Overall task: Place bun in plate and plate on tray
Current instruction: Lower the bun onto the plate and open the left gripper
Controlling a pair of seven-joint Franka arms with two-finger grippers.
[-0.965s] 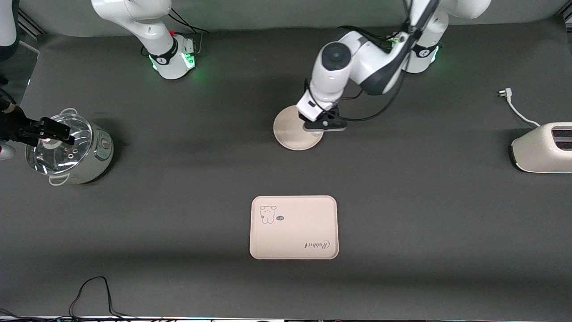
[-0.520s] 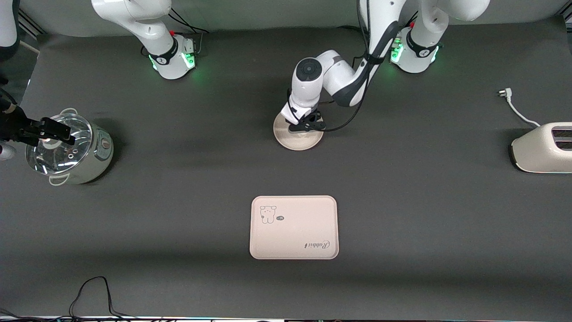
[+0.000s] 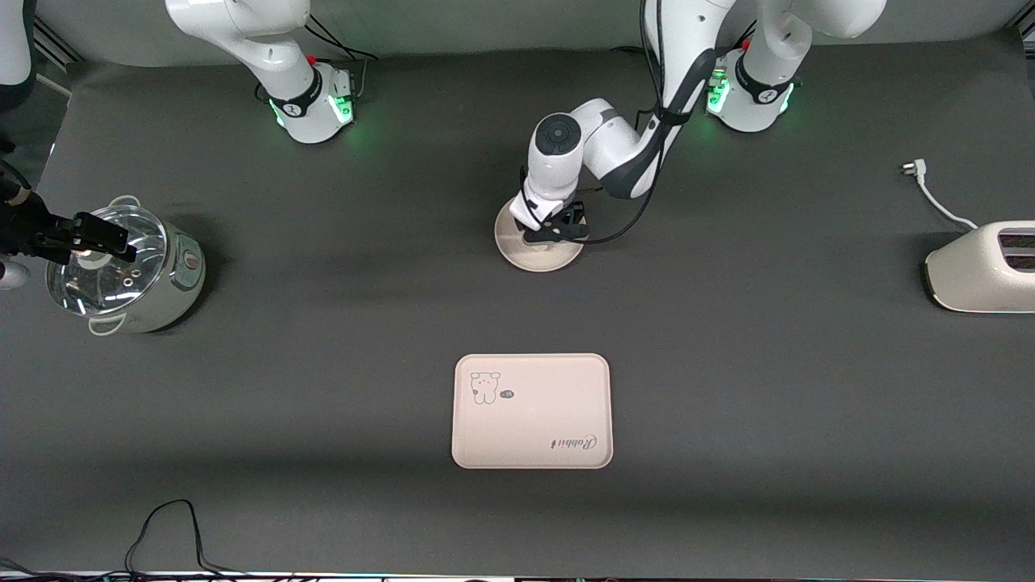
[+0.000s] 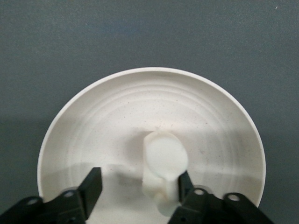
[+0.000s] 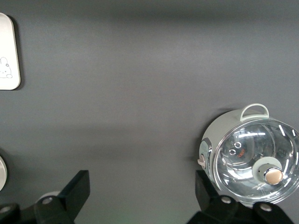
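Observation:
The round cream plate [image 3: 530, 259] lies on the dark table in front of the left arm's base. My left gripper [image 3: 548, 234] is low over it. In the left wrist view the fingers [image 4: 93, 184] stand open just above the plate [image 4: 154, 93]. The off-white bun [image 4: 163, 161] rests in the plate between them, against one finger. The front view hides the bun under the gripper. The cream-pink tray [image 3: 531, 420] with its bear drawing lies nearer the front camera and holds nothing. My right gripper [image 3: 109, 238] waits open, high over the pot.
A lidded glass-topped pot [image 3: 121, 271] stands at the right arm's end; it also shows in the right wrist view [image 5: 250, 161], as does a tray corner [image 5: 7, 51]. A white toaster [image 3: 982, 267] with its loose plug cord [image 3: 930, 190] sits at the left arm's end.
My left arm has lowered its gripper from above the plate down close to the plate's surface. The right gripper, tray and pot have not moved.

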